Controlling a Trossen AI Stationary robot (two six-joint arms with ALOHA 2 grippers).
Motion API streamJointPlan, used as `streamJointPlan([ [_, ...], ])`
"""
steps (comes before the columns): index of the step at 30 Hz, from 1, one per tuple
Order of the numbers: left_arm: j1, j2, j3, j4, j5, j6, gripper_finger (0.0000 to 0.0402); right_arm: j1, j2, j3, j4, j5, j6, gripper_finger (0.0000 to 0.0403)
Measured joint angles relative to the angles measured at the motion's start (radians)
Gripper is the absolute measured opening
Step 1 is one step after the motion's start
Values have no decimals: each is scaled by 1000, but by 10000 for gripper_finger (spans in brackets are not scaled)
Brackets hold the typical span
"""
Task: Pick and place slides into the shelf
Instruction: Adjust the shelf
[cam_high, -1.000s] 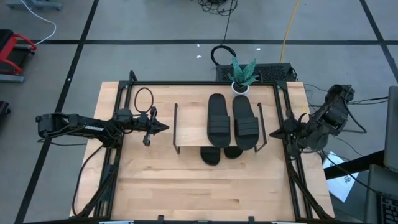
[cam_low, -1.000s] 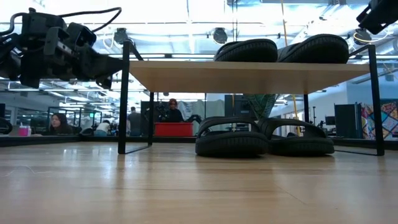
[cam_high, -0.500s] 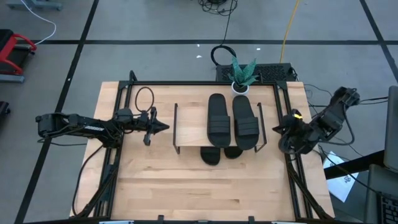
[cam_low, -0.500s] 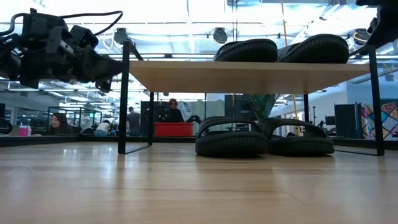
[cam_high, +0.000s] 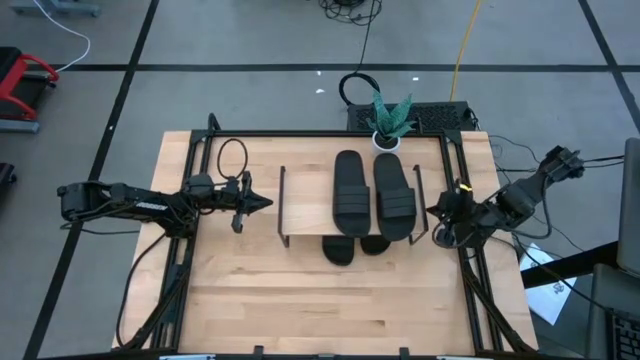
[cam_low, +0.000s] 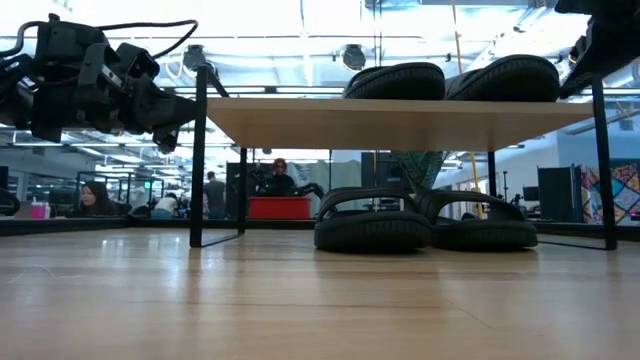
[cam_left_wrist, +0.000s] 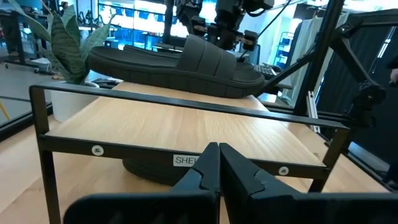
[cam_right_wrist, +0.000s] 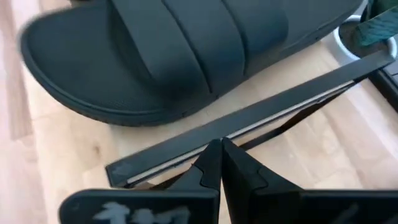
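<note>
The shelf (cam_high: 305, 200) stands mid-table, a light wooden board on black wire side frames (cam_low: 400, 122). Two black slides (cam_high: 349, 193) (cam_high: 395, 195) lie side by side on the right half of the board, soles down. Two more slides (cam_low: 372, 220) (cam_low: 470, 222) rest on the tabletop under the board, and their near ends poke out (cam_high: 338, 250). My left gripper (cam_high: 264, 203) hovers shut, level, just left of the shelf's left frame (cam_left_wrist: 217, 152). My right gripper (cam_high: 431, 210) is shut, just right of the right frame (cam_right_wrist: 219, 152), facing the nearest slide (cam_right_wrist: 186, 50).
A small potted plant (cam_high: 388, 120) stands at the table's far edge behind the shelf. Black rails (cam_high: 190, 250) run along the table's left and right sides. A cable loop (cam_high: 230, 158) lies by the left arm. People sit in the room beyond (cam_low: 95, 198).
My right arm has swung its wrist down, and its shut gripper has come lower beside the shelf's right frame. The slides and the shelf have stayed where they were.
</note>
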Motion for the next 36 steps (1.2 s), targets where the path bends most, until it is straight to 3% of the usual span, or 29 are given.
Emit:
streamJointPlan([
  [8,0,0,0,-43,-20,-6,5,-72,8,-61,43,-35,-44,0],
  [13,0,0,0,-45,-20,-18,5,-123,13,-76,165,-53,-174,0],
  [21,-29,0,0,-44,-21,-11,5,-282,55,-76,319,-183,-376,0],
  [29,-70,-2,1,-70,-38,-3,5,-406,114,-75,382,-270,-478,0],
  [36,-75,-2,2,-77,-71,-3,5,-424,118,-74,394,-274,-482,0],
])
